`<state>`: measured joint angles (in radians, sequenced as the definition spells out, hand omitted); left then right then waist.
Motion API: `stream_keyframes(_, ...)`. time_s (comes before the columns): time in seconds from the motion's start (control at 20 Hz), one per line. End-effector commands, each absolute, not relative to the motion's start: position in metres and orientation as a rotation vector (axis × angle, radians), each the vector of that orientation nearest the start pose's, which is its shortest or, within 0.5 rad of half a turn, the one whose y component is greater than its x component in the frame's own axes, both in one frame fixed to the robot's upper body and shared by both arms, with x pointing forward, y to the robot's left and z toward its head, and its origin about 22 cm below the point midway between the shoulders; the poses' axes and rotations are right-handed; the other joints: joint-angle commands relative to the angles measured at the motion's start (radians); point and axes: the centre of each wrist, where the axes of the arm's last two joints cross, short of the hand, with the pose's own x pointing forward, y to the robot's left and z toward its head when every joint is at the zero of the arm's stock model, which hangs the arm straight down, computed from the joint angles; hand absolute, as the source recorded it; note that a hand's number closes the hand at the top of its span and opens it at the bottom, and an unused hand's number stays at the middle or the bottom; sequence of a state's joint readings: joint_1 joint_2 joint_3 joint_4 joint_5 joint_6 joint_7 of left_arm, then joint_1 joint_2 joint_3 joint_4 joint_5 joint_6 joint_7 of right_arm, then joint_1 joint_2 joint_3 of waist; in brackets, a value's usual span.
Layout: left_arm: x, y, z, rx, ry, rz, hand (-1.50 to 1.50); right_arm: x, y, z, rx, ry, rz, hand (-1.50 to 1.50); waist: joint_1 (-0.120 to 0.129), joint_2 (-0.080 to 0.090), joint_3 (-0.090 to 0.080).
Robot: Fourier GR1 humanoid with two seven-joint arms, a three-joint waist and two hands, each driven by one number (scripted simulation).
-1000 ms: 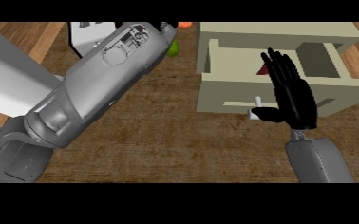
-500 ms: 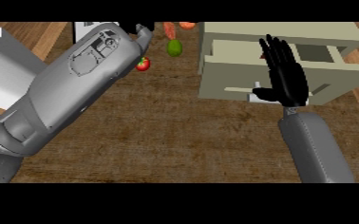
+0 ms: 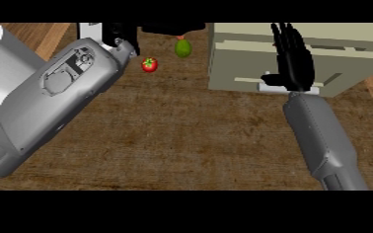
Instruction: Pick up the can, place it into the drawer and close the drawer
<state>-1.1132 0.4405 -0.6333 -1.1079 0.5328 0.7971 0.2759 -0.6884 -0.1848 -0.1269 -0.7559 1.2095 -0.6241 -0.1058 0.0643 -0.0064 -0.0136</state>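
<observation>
The right hand [image 3: 295,61] stands upright in front of the beige drawer unit [image 3: 241,54], fingers straight and open, its grey forearm rising from the lower right. The left forearm slants up from the lower left, and its hand [image 3: 124,34] sits at the top edge, too hidden to tell whether it is open or closed. A red tomato [image 3: 149,64] and a green fruit [image 3: 183,48] lie on the wooden counter [image 3: 182,128] between the arms; I cannot make out the can.
</observation>
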Motion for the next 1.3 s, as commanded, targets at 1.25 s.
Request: stream_keyframes(1.25,0.354,0.154,0.154,0.239,-1.733,-0.107,-1.50,0.465,-0.180,0.099,-1.260,-1.773,0.713,-1.50,0.036,0.040,0.017)
